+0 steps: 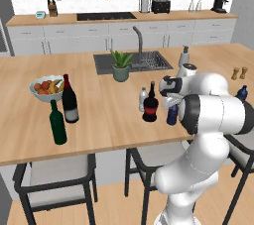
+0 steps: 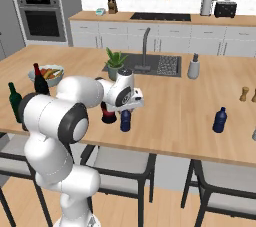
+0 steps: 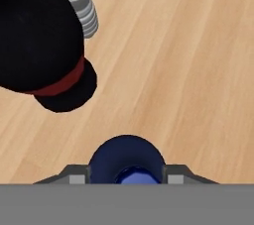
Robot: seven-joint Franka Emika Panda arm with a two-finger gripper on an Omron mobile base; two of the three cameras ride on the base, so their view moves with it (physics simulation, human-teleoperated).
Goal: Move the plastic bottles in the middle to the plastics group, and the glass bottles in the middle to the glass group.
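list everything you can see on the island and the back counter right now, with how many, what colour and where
dark blue bottle: 1, mid island, between the fingers
black red-banded bottle: 1, just left of it
clear bottle: 1, whitish, behind that
second dark blue bottle: 1, island right
wine bottles: 2, green and black, island left
fruit bowl: 1, white, behind them
brown shakers: 2, island right
potted plant: 1, green, by sink
toaster: 1, black, back counter
gripper: 1, closing around the dark blue bottle
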